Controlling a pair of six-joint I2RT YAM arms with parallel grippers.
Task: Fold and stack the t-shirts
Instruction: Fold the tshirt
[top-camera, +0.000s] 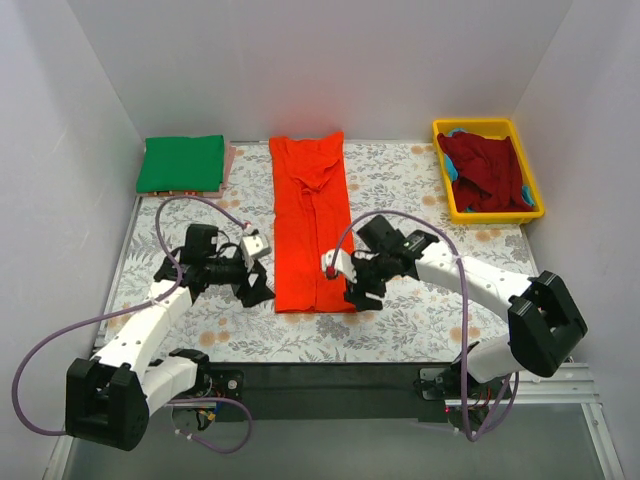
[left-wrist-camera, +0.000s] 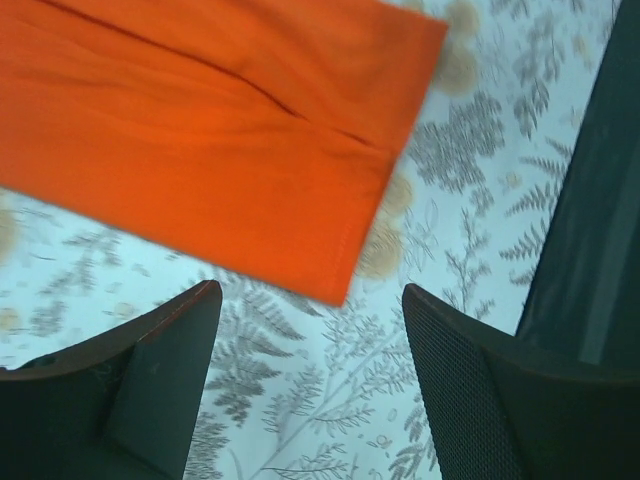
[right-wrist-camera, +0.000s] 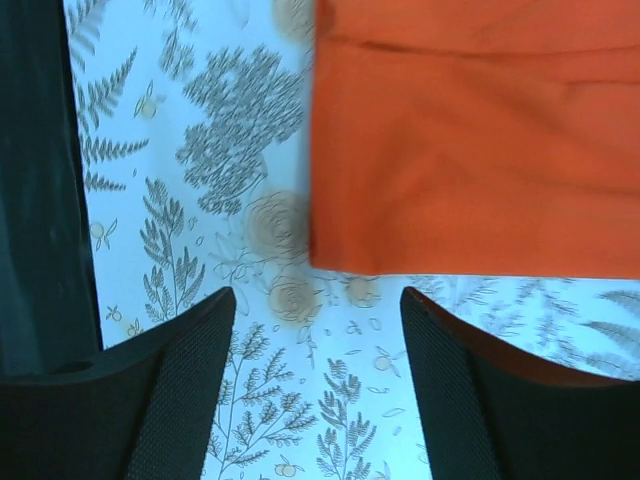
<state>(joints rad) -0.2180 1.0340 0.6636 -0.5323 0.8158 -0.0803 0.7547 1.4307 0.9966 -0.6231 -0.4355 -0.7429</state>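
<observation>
A bright orange-red t-shirt (top-camera: 311, 225) lies flat as a long narrow strip down the middle of the table, its sides folded in. A green t-shirt (top-camera: 181, 163) rests folded at the back left. A dark red t-shirt (top-camera: 487, 172) is bunched in the yellow tray (top-camera: 447, 195). My left gripper (top-camera: 262, 294) stands open just left of the strip's near corner (left-wrist-camera: 340, 285), nothing between its fingers (left-wrist-camera: 160, 380). My right gripper (top-camera: 357, 296) is open just right of the other near corner (right-wrist-camera: 330, 255), also holding nothing.
A floral cloth (top-camera: 420, 320) covers the table. White walls close in the back and both sides. Something pink (top-camera: 230, 160) peeks out beside the green shirt. A dark strip (top-camera: 330, 380) runs along the near edge by the arm bases.
</observation>
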